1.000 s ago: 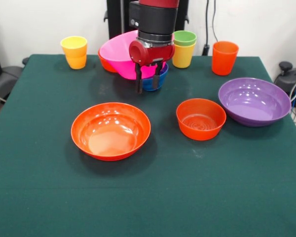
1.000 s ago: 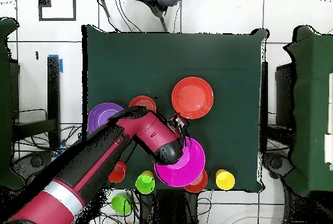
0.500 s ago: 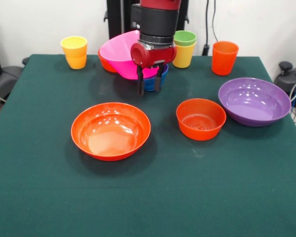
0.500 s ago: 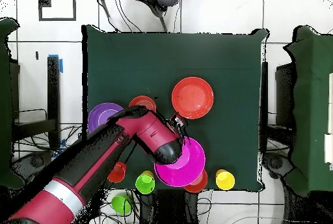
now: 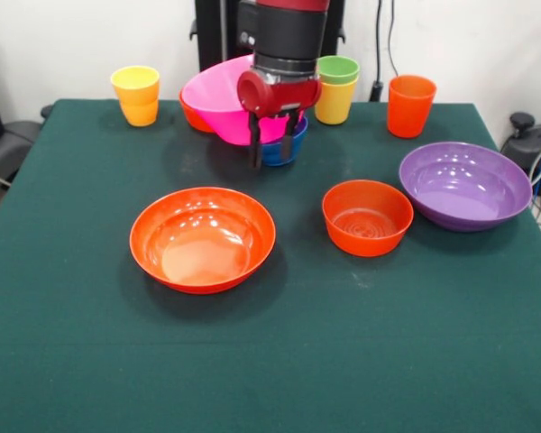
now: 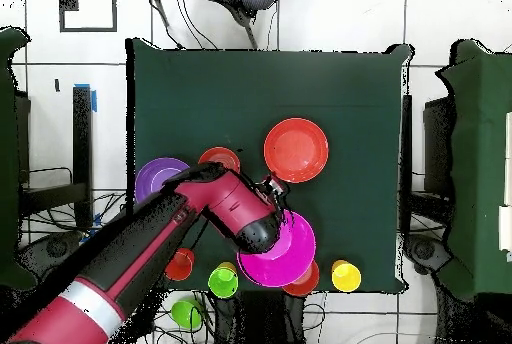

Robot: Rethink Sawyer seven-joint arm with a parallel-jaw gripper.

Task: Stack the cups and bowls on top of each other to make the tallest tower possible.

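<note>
Front view. The claw point(image 5: 271, 154) hangs at the near rim of the big pink bowl point(image 5: 218, 106), which sits tilted on a small orange bowl point(image 5: 190, 114) and a small blue bowl point(image 5: 286, 147) at the back of the desk point(image 5: 270, 361). Its two fingers point down, a wide gap between them; they do not pinch the pink rim, and nothing is visibly lifted. A yellow cup point(image 5: 137, 95) stands far left; a light green cup point(image 5: 338, 70) sits nested in a second yellow cup point(image 5: 334, 102), and the tall orange cup point(image 5: 409, 105) stands beside that pair. The wide orange bowl point(image 5: 203, 238), another small orange bowl point(image 5: 367, 216) and the purple bowl point(image 5: 464, 185) lie apart, unstacked.

Overhead view. The arm point(image 6: 150, 250) crosses to the pink bowl's edge. The step appears to be handling the pink bowl; next, a firm rim grip and a level base would be needed.
</note>
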